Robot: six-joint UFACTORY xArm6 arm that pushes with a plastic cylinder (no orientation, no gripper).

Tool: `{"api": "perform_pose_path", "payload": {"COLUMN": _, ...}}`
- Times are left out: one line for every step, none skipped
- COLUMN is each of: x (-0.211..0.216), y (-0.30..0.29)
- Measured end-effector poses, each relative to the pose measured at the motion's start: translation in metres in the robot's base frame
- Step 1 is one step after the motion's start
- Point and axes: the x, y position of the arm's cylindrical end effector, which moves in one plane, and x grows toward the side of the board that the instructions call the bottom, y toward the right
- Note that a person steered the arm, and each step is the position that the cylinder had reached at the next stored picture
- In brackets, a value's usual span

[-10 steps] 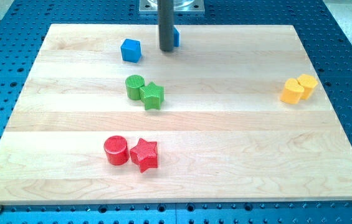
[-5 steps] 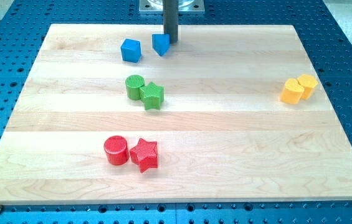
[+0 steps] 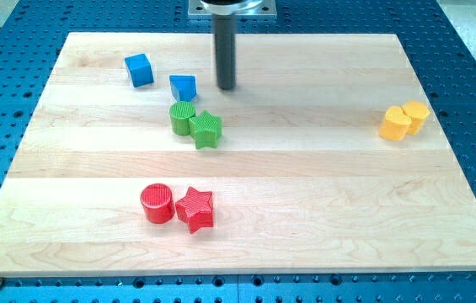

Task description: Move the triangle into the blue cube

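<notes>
1. Standing upright near the view's top, the dark rod comes down from its mount, and my tip rests on the wooden board, grasping nothing.
2. The blue triangle lies just left of my tip, apart from it.
3. The blue cube sits further up-left, near but not touching the triangle.
4. Directly below the triangle are the green cylinder and green star, side by side.

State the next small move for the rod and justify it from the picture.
Probably slide my tip toward the view's left into the blue triangle, nudging it up-left: the blue cube sits apart from it on that side, and the green cylinder lies just below.
</notes>
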Motion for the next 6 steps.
{"api": "perform_pose_path", "payload": {"x": 0.03, "y": -0.062}}
{"api": "perform_pose_path", "payload": {"x": 0.02, "y": -0.13}}
{"api": "perform_pose_path", "payload": {"x": -0.017, "y": -0.193}}
{"api": "perform_pose_path", "payload": {"x": -0.039, "y": -0.212}}
{"api": "perform_pose_path", "payload": {"x": 0.029, "y": -0.201}}
{"api": "perform_pose_path", "payload": {"x": 0.005, "y": -0.124}}
